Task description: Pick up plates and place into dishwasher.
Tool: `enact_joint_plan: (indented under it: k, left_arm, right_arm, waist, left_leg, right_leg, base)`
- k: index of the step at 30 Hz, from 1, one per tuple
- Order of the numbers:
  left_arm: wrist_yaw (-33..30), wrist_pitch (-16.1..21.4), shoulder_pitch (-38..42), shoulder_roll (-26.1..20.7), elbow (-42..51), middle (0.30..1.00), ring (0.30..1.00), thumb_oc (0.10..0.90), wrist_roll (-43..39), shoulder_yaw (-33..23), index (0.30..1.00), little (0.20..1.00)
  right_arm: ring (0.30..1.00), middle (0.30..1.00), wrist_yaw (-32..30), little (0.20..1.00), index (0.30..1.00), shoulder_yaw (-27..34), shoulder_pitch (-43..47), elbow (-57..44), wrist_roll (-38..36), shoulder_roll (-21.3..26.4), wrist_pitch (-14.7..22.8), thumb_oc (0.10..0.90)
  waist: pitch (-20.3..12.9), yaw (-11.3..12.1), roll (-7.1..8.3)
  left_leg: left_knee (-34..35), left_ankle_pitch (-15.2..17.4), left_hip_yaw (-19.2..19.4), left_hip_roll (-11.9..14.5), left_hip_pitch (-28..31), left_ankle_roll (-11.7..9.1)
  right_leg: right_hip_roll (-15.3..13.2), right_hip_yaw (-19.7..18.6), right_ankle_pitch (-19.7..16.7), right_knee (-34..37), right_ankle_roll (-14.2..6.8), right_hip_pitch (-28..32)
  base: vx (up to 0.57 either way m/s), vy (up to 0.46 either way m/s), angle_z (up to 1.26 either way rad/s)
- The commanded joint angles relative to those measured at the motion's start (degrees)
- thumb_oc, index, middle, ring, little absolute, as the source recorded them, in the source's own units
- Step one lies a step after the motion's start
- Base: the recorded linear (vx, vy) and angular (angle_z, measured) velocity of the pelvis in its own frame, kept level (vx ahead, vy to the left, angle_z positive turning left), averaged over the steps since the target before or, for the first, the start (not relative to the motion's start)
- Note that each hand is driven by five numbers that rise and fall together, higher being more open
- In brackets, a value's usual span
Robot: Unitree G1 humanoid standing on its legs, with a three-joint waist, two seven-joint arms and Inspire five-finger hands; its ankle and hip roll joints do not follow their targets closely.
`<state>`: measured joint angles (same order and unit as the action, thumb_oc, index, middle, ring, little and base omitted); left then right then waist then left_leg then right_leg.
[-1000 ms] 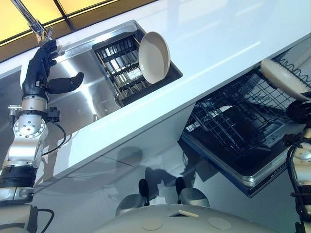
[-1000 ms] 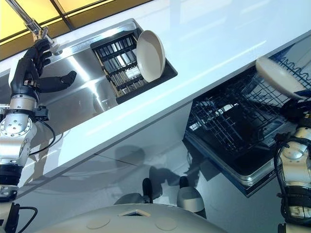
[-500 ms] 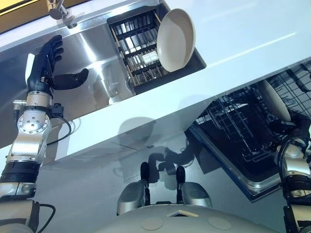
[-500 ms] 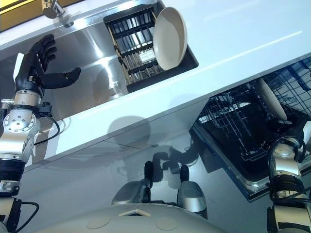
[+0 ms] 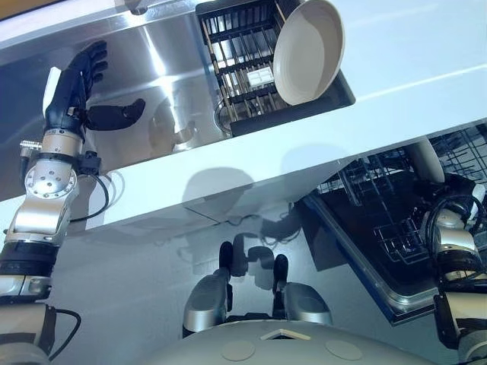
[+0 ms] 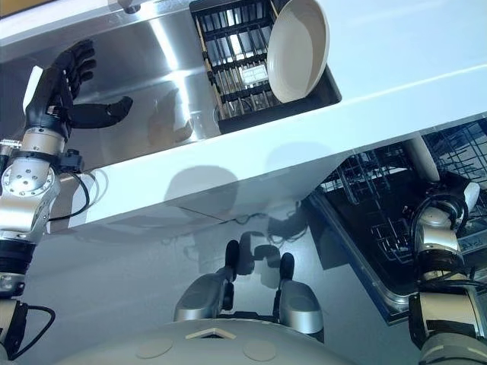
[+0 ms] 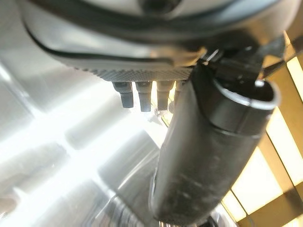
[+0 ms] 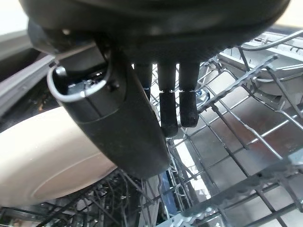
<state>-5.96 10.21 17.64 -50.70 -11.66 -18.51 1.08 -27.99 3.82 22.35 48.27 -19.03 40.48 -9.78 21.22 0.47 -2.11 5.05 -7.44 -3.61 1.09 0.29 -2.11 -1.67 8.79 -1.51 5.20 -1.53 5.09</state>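
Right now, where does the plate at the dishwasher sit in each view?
Left eye view: plate at right, under the counter, on edge at the rack.
Right eye view: plate at right, same rack.
Right wrist view: plate beside the right hand, over rack wires.
Left wrist view: faces the sink instead.
Shared landmark: the rack's wire grid.
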Motion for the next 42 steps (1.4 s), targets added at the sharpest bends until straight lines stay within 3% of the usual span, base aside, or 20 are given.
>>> enact_joint_plan:
  k: [1, 2, 3, 4, 6, 8, 18, 24, 30, 36, 42]
  left_arm:
    - [-0.72, 6.06, 6.15, -3.69, 5.57, 0.9, 0.9, 0.8, -1.89, -1.83, 0.9, 0.9]
    - [-0.51, 6.12, 6.0, -3.96, 5.77, 0.9, 0.9, 0.8, -2.1, -1.86, 0.9, 0.9]
    - [-0.39, 6.12, 6.03, -4.11, 5.86, 0.9, 0.9, 0.8, -2.23, -1.85, 0.9, 0.9]
    - [-0.36, 5.99, 6.21, -4.34, 5.92, 0.9, 0.9, 0.8, -2.49, -1.85, 0.9, 0.9]
    - [-0.12, 6.26, 6.48, -4.74, 5.76, 0.9, 0.9, 0.8, -3.12, -1.74, 0.9, 0.9]
    - [0.56, 6.21, 7.11, -5.16, 5.54, 0.9, 0.9, 0.8, -3.85, -1.43, 0.9, 0.9]
    - [1.33, 5.74, 7.37, -5.17, 5.64, 0.9, 0.9, 0.8, -4.3, -0.32, 0.9, 0.9]
    - [0.97, 5.82, 5.85, -3.75, 6.43, 0.9, 0.9, 0.8, -3.36, -1.05, 0.9, 0.9]
    - [0.61, 5.5, 4.29, -2.21, 6.91, 0.9, 0.9, 0.8, -2.02, -2.36, 0.9, 0.9]
    - [0.76, 5.29, 3.38, -1.33, 7.34, 0.9, 0.9, 0.8, -0.92, -3.44, 0.9, 0.9]
    - [0.77, 4.02, 4.34, -2.21, 7.81, 0.9, 0.9, 0.8, -1.09, -4.16, 0.9, 0.9]
  right_arm:
    - [0.3, 0.3, 0.63, 0.2, 0.3, -2.9, 2.88, -0.6, 4.7, 9.69, 0.13, 0.1]
    - [0.3, 0.3, 1.11, 0.2, 0.3, -2.93, 2.95, 0.21, 4.65, 10.39, -0.46, 0.1]
    - [0.385, 0.385, 1.45, 0.299, 0.385, -3.04, 3.19, 0.86, 4.96, 10.81, -1.26, 0.199]
    - [0.655, 0.655, 1.88, 0.615, 0.655, -3.08, 3.45, 1.56, 5.59, 11.23, -2.42, 0.515]
    - [0.714, 0.714, 3.45, 0.683, 0.714, -3.16, 3.9, 4.45, 6.52, 12.13, -4.68, 0.583]
    - [0.9, 0.9, 5.82, 0.9, 0.9, -3.12, 4.37, 9.33, 6.38, 13.19, -5.31, 0.8]
    - [0.9, 0.9, 3.74, 0.9, 0.9, -3.24, 4.17, 9.47, 6.85, 13.95, -3.05, 0.8]
    - [0.9, 0.9, -1.11, 0.9, 0.9, -2.83, 2.61, -2.53, 6.29, 12.04, -1.7, 0.8]
    - [0.9, 0.9, -2.84, 0.9, 0.9, 0.07, -2.19, -14.6, 10.99, 9.94, -1.05, 0.8]
    - [0.9, 0.9, -0.48, 0.9, 0.9, 3.9, -8.76, -22.3, 15.24, 8.57, -1.73, 0.8]
    - [0.9, 0.9, 6.09, 0.9, 0.9, 6.63, -15.23, -27.79, 17.13, 7.23, -2.56, 0.8]
  waist:
    - [-3.02, 0.34, 0.69]
    - [-2.97, 0.5, 0.77]
    - [-2.93, 0.54, 0.79]
    - [-2.87, 0.55, 0.84]
    - [-2.86, 0.76, 0.99]
    - [-2.93, 1.05, 1.14]
    - [-3.04, 1.11, 1.48]
    - [-3.7, 0.06, 1.5]
    - [-5.57, -1.55, 1.83]
    - [-7.87, -3.2, 1.89]
    - [-9.87, -5.5, 1.75]
  left_leg:
    - [-5.96, 5.11, 2.18, -1.19, -2.02, 0.17]
    - [-6.05, 5.08, 2.09, -1.19, -2.09, 0.14]
    - [-6.08, 5.07, 1.99, -1.21, -2.14, 0.14]
    - [-6.04, 5.04, 1.95, -1.23, -2.14, 0.14]
    - [-5.87, 4.96, 1.93, -1.23, -2.1, 0.19]
    - [-5.77, 4.92, 1.97, -1.18, -2.02, 0.22]
    - [-5.0, 4.94, 1.78, -1.35, -1.17, 0.62]
    - [-3.55, 4.99, 2.5, -1.44, 0.08, 0.84]
    - [-2.54, 5.75, 3.64, -1.78, 1.6, 1.53]
    - [-1.87, 6.79, 5.45, -2.21, 3.26, 2.31]
    - [-1.39, 7.83, 7.93, -2.52, 4.81, 3.29]
  right_leg:
    - [1.75, -0.02, 4.51, -9.79, 2.12, -4.78]
    - [1.74, 0.05, 4.51, -9.81, 2.14, -4.77]
    - [1.73, 0.09, 4.51, -9.83, 2.15, -4.8]
    - [1.74, 0.13, 4.49, -9.83, 2.14, -4.82]
    - [1.77, 0.25, 4.43, -9.69, 2.08, -4.78]
    - [1.76, 0.49, 4.4, -9.49, 2.03, -4.55]
    - [1.72, 0.37, 4.03, -8.95, 1.76, -3.89]
    - [1.72, -0.38, 3.71, -8.29, 1.4, -3.4]
    - [1.72, -1.71, 3.59, -7.6, 0.83, -2.86]
    - [1.41, -3.14, 3.37, -7.03, 0.02, -2.29]
    - [0.88, -5.1, 3.23, -7.65, -1.05, -2.53]
  base:
    - [0.0, 0.0, 0.0]
    - [0.0, 0.0, 0.0]
    - [0.0, 0.0, 0.0]
    - [-0.01, -0.006, 0.04]
    - [0.0, 0.0, 0.0]
    - [0.0, 0.0, 0.0]
    - [-0.01, 0.013, 0.04]
    - [-0.02, 0.072, -0.01]
    - [0.0, 0.088, -0.09]
    - [0.0, 0.109, -0.15]
    - [-0.01, 0.118, -0.25]
